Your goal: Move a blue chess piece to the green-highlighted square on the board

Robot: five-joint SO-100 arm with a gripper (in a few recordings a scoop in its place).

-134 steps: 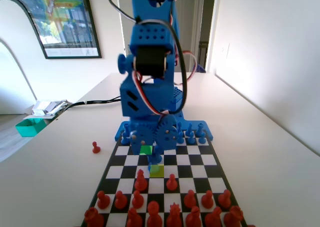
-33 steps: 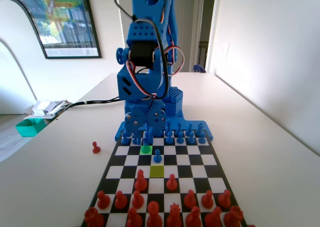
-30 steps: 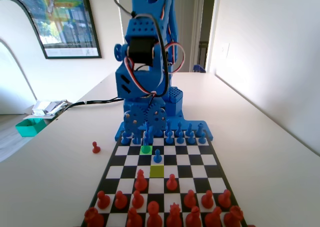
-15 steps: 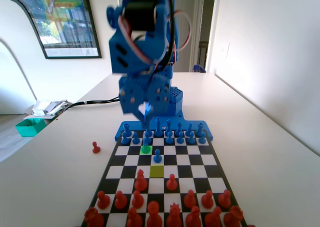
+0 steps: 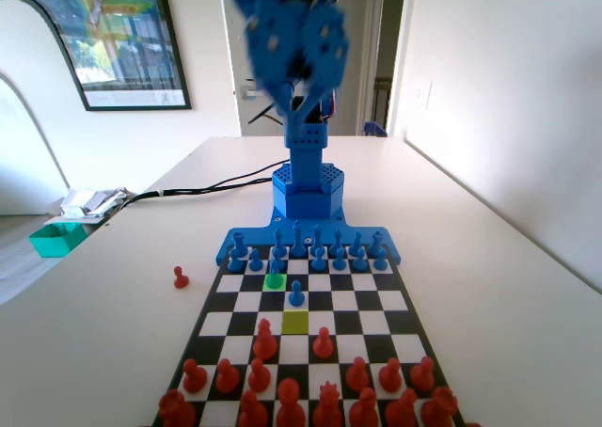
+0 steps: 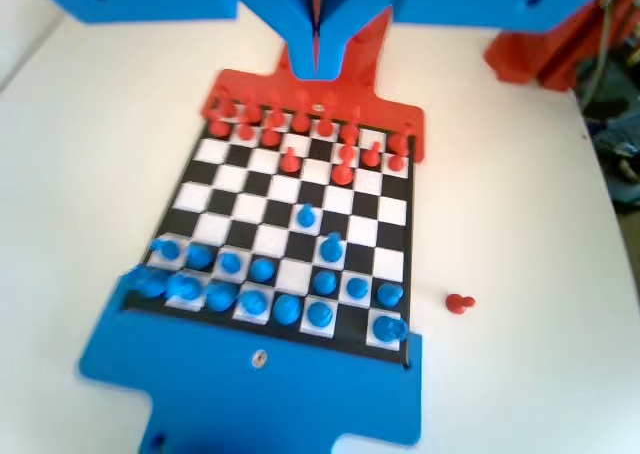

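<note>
A smooth white table (image 5: pixel 489 286) carries the glossy checkered board (image 5: pixel 372 300). The blue plastic end effector (image 6: pixel 316 34) hangs high, clenched and empty. A rounded blue piece (image 5: pixel 275 268) stands on the green-highlighted square (image 5: pixel 275 281).

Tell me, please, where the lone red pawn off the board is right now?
In the fixed view the red pawn stands on the table left of the board, level with the green square.
</note>
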